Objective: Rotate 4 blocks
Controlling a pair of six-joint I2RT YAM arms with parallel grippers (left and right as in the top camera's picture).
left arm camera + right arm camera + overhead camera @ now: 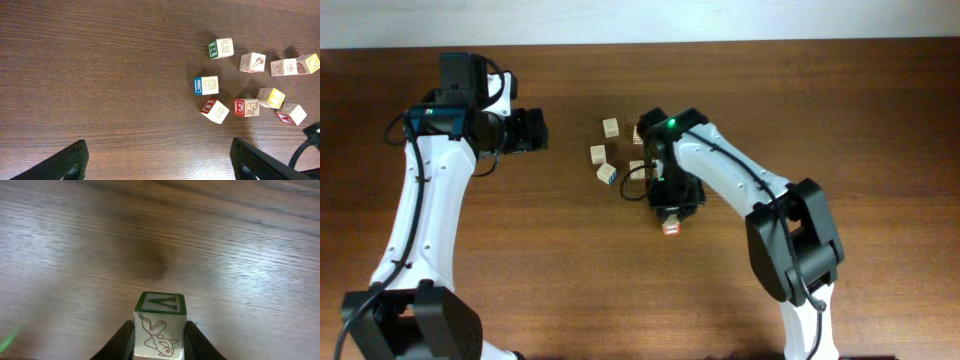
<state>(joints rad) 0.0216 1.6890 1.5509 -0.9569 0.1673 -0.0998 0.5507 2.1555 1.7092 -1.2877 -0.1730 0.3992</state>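
Right hand (160,332): closed on a single cube, its jaws pressing two opposite sides.
Held block (160,305): gripped with a green-framed "V" face on top and a line-drawn fish facing the wrist camera. It looks raised just clear of the surface (100,75), with a dark shadow (150,262) on the wood beyond it, though contact cannot be ruled out.
Left hand (159,155): spread wide and holding nothing, over bare wood.
Loose blocks (246,107): a scattered cluster resting on the surface. The two at the far edge of the left wrist view touch each other, and most of the others stand apart.
Key relation: seen from above, the right hand is at the near edge of the cluster, just beside it. The left hand is well apart on the cluster's left, with the cubes lying ahead of it and off to one side. The right arm is clearly the nearer.
Long axis: none, since these are cubes and any pair of opposite faces would suit a grip.
Count: two hands, one block held and nine loose in the left wrist view. The held one does not appear among the nine, so the total is probably ten.
Step in hand: judged to be the turning of the held block. The next move calls for setting it down with a changed facing, clear of its neighbours. How many of the four are already turned cannot be told.
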